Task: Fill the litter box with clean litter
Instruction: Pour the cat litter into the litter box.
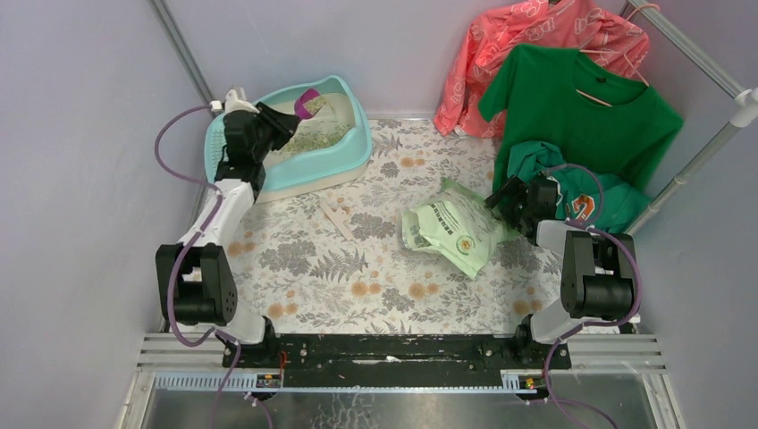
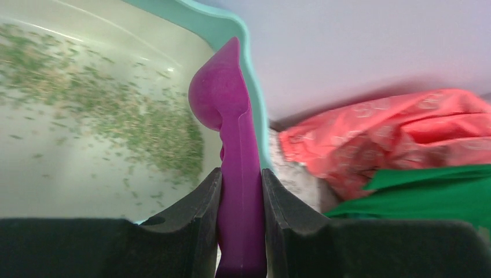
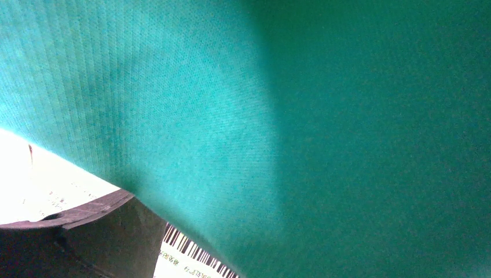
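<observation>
Left claw point(image 2: 240, 176): I see it clamped on purple scoop point(image 2: 223, 98) above litter box point(image 1: 356, 147). Right claw point(image 1: 501, 197): spread wide. Barcode point(image 3: 191, 252) visible from right wrist only.

Barcode point(image 3: 186, 250) on a white surface, small print beside it illegible, printing on green bag point(image 1: 451, 234) unreadable

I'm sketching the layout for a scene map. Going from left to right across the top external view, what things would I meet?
litter box → white strips → bag → green T-shirt
</observation>
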`<state>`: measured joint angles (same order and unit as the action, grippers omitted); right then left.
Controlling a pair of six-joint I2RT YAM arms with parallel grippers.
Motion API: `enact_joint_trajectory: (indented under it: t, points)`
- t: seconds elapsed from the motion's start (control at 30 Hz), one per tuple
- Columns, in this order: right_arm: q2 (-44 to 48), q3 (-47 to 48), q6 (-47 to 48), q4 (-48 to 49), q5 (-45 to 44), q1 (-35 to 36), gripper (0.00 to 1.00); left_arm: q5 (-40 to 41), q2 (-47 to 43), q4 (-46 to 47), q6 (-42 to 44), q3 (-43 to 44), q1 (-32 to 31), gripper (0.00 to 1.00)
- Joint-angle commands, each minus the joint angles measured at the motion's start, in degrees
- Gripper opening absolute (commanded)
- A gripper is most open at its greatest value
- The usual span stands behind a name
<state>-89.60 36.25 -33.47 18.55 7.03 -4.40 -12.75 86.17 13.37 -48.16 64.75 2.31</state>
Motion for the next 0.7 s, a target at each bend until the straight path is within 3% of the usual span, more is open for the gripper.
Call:
enact_joint_trajectory:
  t: [0.0, 0.33, 0.57, 0.67]
  points:
    - [-1.4, -2.0, -0.1, -5.0, 2.0, 0.4, 1.00, 18.4, 1.8, -12.6, 16.7, 5.7, -4.8, 0.04]
    - [-1.1, -2.3, -0.2, -4.7, 1.9, 0.4, 1.00, 49.0, 4.2, -26.0, 29.4, 12.7, -15.3, 0.04]
    - [-1.0, -2.3, -0.2, -4.6, 1.9, 0.4, 1.00, 61.5, 4.8, -25.8, 39.3, 14.7, -20.1, 0.03]
    - [-1.1, -2.2, -0.2, -4.7, 1.9, 0.4, 1.00, 70.8, 5.4, -25.9, 44.3, 16.4, -24.5, 0.03]
